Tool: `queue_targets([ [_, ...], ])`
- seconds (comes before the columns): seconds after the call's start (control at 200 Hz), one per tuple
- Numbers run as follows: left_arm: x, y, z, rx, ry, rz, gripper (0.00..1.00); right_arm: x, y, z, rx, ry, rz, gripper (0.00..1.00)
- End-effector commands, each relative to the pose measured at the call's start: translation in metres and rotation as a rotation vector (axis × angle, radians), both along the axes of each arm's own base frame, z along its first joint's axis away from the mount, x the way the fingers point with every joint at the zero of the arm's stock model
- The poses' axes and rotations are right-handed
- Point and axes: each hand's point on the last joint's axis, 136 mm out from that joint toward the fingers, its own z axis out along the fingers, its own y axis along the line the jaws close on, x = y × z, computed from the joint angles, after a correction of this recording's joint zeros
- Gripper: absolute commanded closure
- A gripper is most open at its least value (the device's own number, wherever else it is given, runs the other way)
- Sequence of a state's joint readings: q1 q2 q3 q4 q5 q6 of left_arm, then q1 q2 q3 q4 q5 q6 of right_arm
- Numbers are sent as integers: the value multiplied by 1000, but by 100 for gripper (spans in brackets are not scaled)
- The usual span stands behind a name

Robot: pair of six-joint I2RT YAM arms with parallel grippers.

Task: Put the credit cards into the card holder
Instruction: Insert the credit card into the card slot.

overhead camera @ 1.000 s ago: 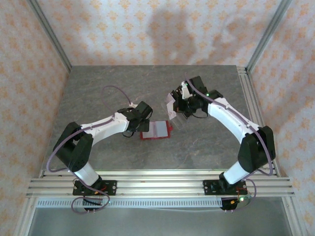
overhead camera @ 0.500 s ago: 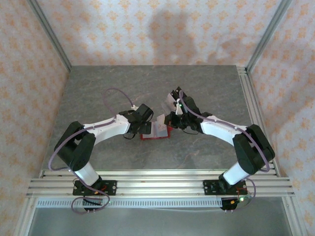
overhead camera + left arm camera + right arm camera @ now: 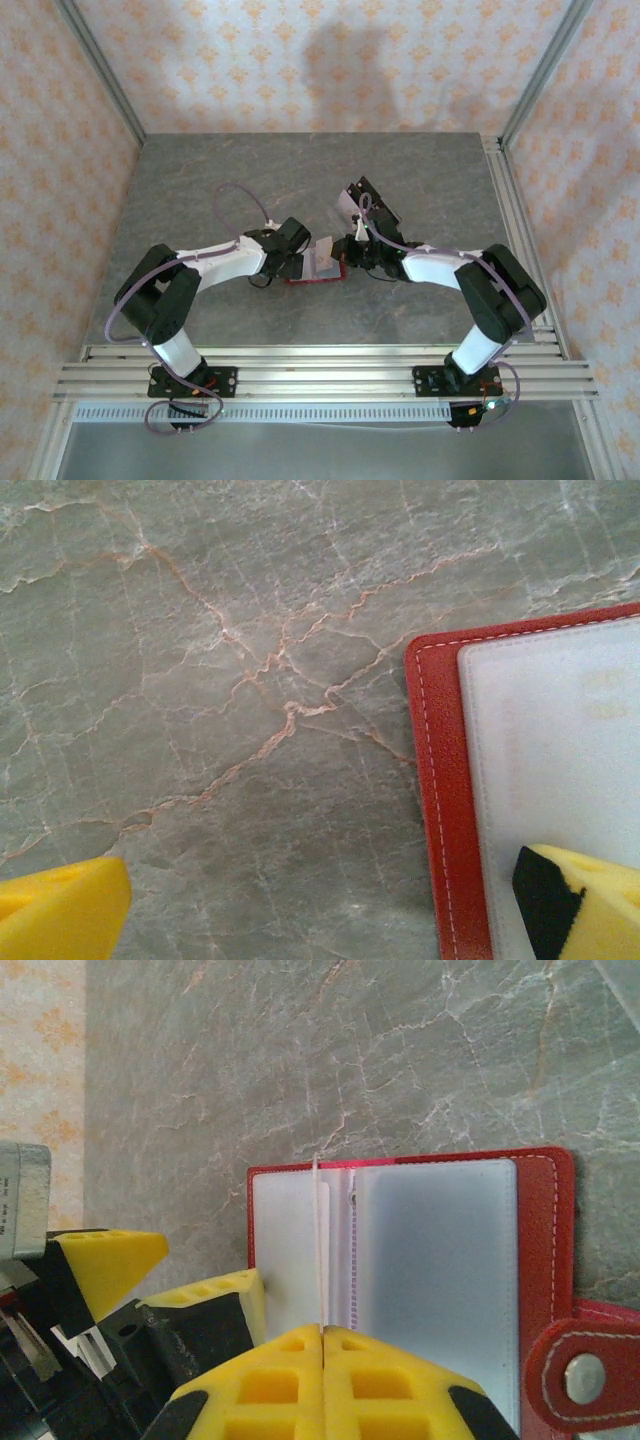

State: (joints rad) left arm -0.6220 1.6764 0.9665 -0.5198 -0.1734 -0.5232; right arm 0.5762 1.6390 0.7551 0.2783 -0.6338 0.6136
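The card holder (image 3: 440,1260) lies open and flat on the marble table (image 3: 220,180), at the centre of the top view. Its pale pockets face up, and its snap tab sits at the lower right of the right wrist view. One credit card (image 3: 319,1250) stands on edge above the pocket just left of the spine; whether its far end has entered a slot cannot be told. The right gripper (image 3: 322,1338) is pressed together on the near end of this card. Change: one second ago the right gripper was up by the clear plastic stand (image 3: 368,203), upper centre of the top view and apart from the holder. It has since swung down to the holder, bringing the card. Pick-up is therefore complete, and insertion is judged to be the step in hand. The left gripper (image 3: 320,880) has remained spread wide at the holder's left edge, with one fingertip on a pale pocket and the other over bare table, apparently pinning the holder. View differences: the right wrist view resolves the card edge-on against the pockets, where the top view gives a small pale flap. The left wrist view shows the stitched red corner beyond the fingertip. The top view supplies the overall layout of both arms.
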Motion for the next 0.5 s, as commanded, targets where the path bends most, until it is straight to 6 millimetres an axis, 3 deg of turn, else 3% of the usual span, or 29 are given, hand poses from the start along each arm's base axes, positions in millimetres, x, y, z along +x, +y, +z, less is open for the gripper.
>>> queue_targets([
  [0.0, -10, 14, -7, 74, 25, 8, 0, 3, 7, 6, 54, -44, 14, 100],
  [0.495, -13, 19, -7, 83, 21, 39, 0, -1, 14, -6, 124, -66, 41, 100],
])
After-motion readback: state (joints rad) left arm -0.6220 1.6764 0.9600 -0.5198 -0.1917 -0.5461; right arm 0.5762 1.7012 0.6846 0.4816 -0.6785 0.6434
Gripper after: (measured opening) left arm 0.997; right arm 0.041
